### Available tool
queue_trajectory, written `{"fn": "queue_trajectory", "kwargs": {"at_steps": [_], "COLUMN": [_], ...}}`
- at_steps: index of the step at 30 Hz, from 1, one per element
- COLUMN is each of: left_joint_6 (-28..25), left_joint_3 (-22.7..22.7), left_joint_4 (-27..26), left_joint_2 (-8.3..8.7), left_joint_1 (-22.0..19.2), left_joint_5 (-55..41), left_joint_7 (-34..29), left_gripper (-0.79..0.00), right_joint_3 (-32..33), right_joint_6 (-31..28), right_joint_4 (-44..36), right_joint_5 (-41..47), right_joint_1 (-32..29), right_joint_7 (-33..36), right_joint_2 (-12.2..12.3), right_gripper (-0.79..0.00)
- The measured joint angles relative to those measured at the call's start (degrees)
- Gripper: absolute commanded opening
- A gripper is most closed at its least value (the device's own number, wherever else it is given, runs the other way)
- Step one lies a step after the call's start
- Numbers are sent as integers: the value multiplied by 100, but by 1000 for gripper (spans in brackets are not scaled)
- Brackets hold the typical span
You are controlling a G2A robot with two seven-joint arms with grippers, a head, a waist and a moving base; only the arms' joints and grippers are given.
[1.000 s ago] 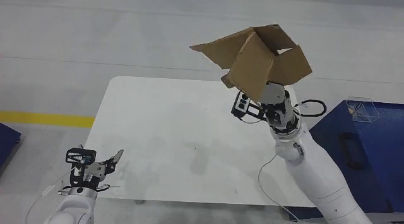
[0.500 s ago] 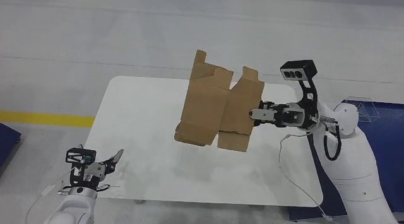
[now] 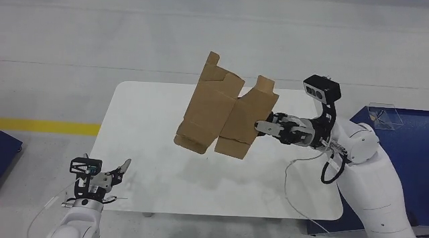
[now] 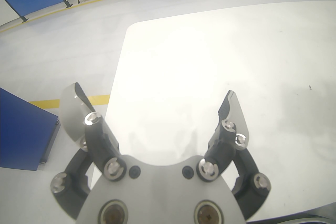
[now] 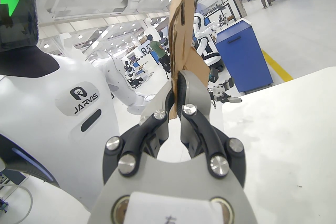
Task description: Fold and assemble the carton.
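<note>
Carton (image 3: 224, 117), one brown piece, hangs tilted above the one white table (image 3: 147, 137), clamped at its 3 o'clock edge by the right gripper (image 3: 258, 126). Left gripper (image 3: 124, 166), fingers spread and holding nothing, sits at the table's 7 o'clock corner.

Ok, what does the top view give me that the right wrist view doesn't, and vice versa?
Top view: the flattened carton in whole outline, with its flaps, held over the white table, and where along its edge the grip sits. Right wrist view: the carton edge-on, with the fingers pinching its cardboard edge close up. Shared: the right gripper shut on the carton, the table, and the left gripper at the table's near corner.
</note>
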Motion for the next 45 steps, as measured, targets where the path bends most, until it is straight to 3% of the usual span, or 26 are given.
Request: {"fn": "queue_trajectory", "kwargs": {"at_steps": [9,15,19,25,27,31,34,40,45], "left_joint_6": [0,0,0,0,0,0,0,0,0], "left_joint_3": [0,0,0,0,0,0,0,0,0], "left_joint_4": [0,0,0,0,0,0,0,0,0], "left_joint_2": [0,0,0,0,0,0,0,0,0], "left_joint_1": [0,0,0,0,0,0,0,0,0], "left_joint_5": [0,0,0,0,0,0,0,0,0], "left_joint_7": [0,0,0,0,0,0,0,0,0], "left_gripper": [0,0,0,0,0,0,0,0,0], "right_joint_3": [1209,2103,2318,2051,1822,1414,1352,1162,1218], "right_joint_6": [-1265,-1771,-1759,-1707,-1382,9,926,2268,2392], "right_joint_4": [-1466,-2907,-3610,-3621,-3621,-3621,-3621,-3622,-3622], "right_joint_5": [-3351,-6546,-8747,-11984,-13186,-15655,-16885,-18155,-17873], "right_joint_1": [-12,-144,-374,-250,-308,-991,-1530,-2256,-2425], "right_joint_7": [-1306,-2305,-3728,-6357,-7213,-8991,-9706,-10305,-10398], "right_joint_2": [85,12,-61,5,60,200,267,324,328], "right_gripper": [-785,-785,-785,-785,-785,-785,-785,-785,-785]}}
